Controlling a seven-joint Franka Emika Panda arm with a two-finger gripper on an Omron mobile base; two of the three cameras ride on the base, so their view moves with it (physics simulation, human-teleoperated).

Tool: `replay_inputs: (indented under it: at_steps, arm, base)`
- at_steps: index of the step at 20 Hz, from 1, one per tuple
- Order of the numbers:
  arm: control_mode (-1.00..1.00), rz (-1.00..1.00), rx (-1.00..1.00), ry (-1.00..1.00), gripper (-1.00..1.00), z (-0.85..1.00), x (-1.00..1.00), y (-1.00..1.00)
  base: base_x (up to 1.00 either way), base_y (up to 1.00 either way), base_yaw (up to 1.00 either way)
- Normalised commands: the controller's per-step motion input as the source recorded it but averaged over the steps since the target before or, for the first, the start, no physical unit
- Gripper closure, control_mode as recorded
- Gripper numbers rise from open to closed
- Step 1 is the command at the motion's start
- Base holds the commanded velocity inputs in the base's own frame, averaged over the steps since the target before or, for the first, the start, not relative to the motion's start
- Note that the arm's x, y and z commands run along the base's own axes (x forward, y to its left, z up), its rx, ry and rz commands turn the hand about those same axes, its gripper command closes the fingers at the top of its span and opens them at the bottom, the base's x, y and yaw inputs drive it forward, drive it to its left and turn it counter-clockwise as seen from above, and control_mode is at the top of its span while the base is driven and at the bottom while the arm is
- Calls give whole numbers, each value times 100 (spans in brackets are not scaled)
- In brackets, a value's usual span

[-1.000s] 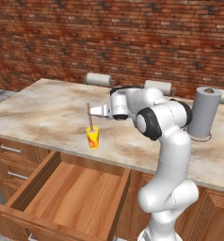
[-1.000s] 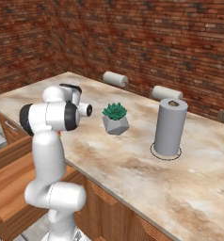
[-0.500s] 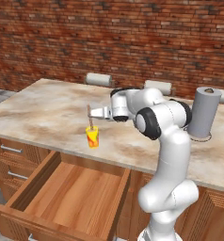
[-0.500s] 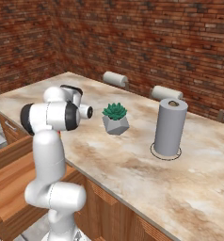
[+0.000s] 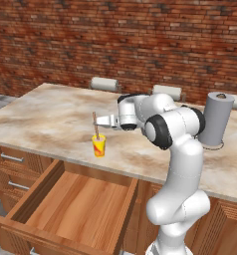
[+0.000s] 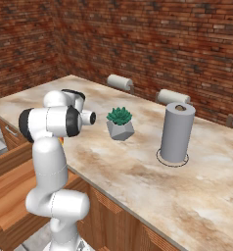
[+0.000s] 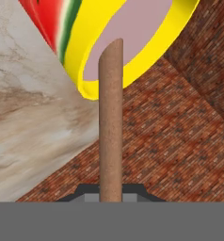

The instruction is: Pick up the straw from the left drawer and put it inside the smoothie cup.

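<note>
The smoothie cup (image 5: 98,146) is small and yellow with red blotches and stands on the counter near its front edge, above the open left drawer (image 5: 65,211). My gripper (image 5: 97,121) reaches in sideways from the right and is shut on the straw (image 5: 95,125), a thin reddish-brown stick held nearly upright. Its lower end sits at the cup's mouth. In the hand view the straw (image 7: 110,122) runs up from my gripper (image 7: 110,192) and its tip overlaps the pinkish top of the cup (image 7: 137,33). Whether the tip is inside, I cannot tell.
A grey paper towel roll (image 5: 217,118) stands on the counter to the right, with a potted plant (image 6: 120,122) left of the same roll (image 6: 176,132). White rolls (image 5: 104,83) lie along the brick wall. Narrower drawers (image 5: 11,159) are left of the open one.
</note>
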Motion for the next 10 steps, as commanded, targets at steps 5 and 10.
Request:
replay_inputs:
  at_steps: [5, 10]
  arm:
    - [-100, 0, 0, 0, -100, 0, 0, 0]
    - [-100, 0, 0, 0, -100, 0, 0, -7]
  base:
    - [0, 0, 0]
    - [0, 0, 0]
